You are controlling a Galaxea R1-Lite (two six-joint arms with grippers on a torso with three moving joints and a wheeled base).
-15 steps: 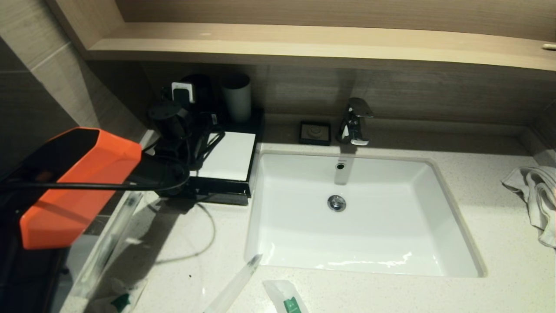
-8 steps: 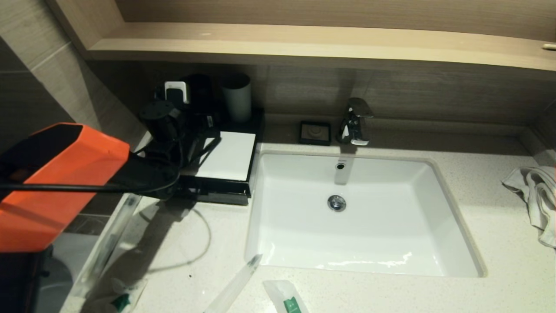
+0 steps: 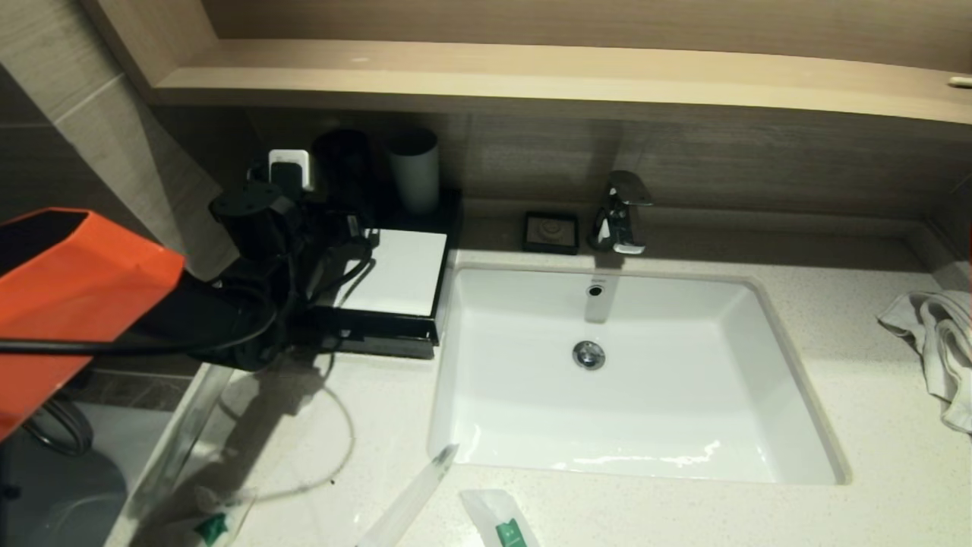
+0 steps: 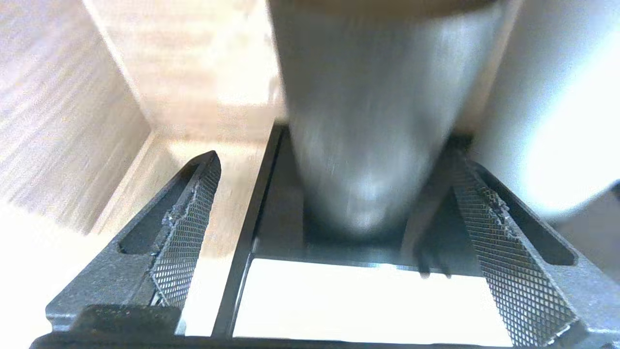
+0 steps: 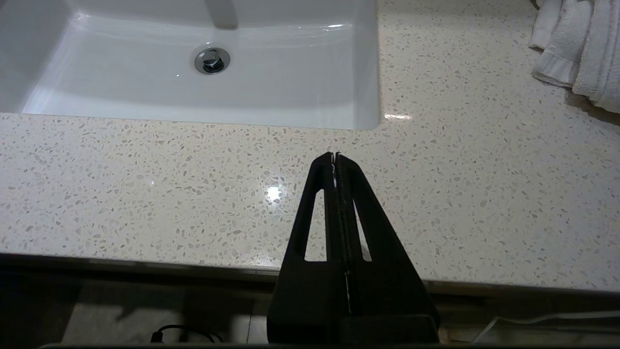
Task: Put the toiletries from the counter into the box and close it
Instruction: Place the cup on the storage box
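The box [image 3: 399, 277], black with a white top panel, stands on the counter [image 3: 319, 425] left of the sink. My left gripper [image 3: 345, 254] hovers over the box's left part, open and empty. In the left wrist view its mesh fingers [image 4: 191, 228] spread wide over the white panel [image 4: 363, 300], pointing at a dark cup [image 4: 373, 121]. Toiletries lie near the counter's front edge: a long clear stick [image 3: 410, 501], a green-labelled sachet [image 3: 503, 524] and another sachet [image 3: 209, 524]. My right gripper [image 5: 335, 156] is shut and empty above the front edge of the counter.
A dark cup [image 3: 345, 171] and a pale cup [image 3: 414, 178] stand on the back of the box. The sink [image 3: 623, 448] fills the middle, with a faucet [image 3: 619, 213] and a small black soap dish [image 3: 550, 232] behind it. A white towel [image 3: 934, 342] lies at the far right.
My left arm has drawn back to the left, its open fingers spreading slightly wider. The toiletries and the box have not moved.
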